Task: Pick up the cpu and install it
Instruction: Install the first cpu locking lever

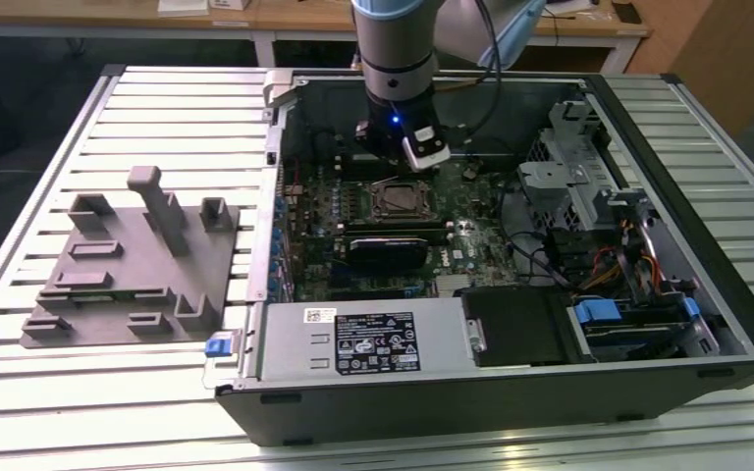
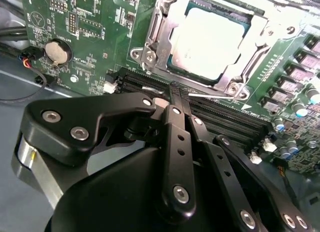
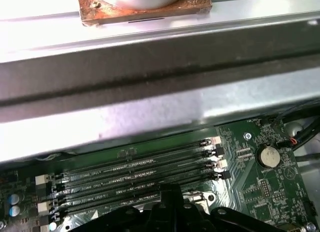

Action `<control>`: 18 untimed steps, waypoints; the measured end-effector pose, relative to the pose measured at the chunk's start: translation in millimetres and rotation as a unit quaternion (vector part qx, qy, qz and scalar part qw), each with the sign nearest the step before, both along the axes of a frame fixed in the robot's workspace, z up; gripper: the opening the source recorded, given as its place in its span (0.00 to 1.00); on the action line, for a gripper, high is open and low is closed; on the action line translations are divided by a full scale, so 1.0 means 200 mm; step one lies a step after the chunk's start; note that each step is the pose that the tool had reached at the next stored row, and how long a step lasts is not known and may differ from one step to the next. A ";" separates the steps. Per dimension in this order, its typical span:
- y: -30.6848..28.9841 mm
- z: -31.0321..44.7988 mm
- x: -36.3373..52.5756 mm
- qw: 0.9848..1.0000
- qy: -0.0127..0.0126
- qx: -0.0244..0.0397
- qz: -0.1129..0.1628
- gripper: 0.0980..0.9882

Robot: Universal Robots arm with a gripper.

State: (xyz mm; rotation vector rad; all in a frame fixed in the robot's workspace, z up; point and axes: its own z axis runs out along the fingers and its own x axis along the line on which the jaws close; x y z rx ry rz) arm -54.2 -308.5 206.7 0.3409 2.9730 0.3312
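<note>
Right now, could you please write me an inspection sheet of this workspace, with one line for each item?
Surface: pale slatted metal table carrying an open black computer case.
Job's things: silvery square cpu lies in the metal socket frame on the green motherboard.
Clutter: grey plastic fixture block on the table, at the exterior view's left.
Grippers: black gripper shut, holding nothing, close above the memory slots beside the socket.
Cables: orange and dark wires inside the case.
Surroundings: wooden desks behind the table.
</note>
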 end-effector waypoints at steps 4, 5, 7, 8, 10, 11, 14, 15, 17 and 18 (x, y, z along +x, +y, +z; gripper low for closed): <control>0.011 -0.004 0.000 1.000 0.000 -0.001 -0.003 0.01; 0.013 -0.006 0.000 1.000 0.000 -0.001 -0.003 0.01; 0.016 -0.008 0.000 1.000 0.000 -0.002 -0.005 0.01; 0.017 -0.009 0.000 1.000 0.000 -0.002 -0.006 0.01; 0.018 -0.011 0.000 1.000 0.000 -0.002 -0.007 0.01; 0.018 -0.012 0.000 1.000 0.000 -0.003 -0.008 0.01; 0.018 -0.017 0.000 1.000 0.000 -0.007 -0.009 0.01; 0.018 -0.019 0.000 1.000 0.000 -0.008 -0.010 0.01; 0.018 -0.023 0.000 1.000 -0.001 -0.011 -0.011 0.01; 0.018 -0.025 0.000 1.000 -0.001 -0.012 -0.011 0.01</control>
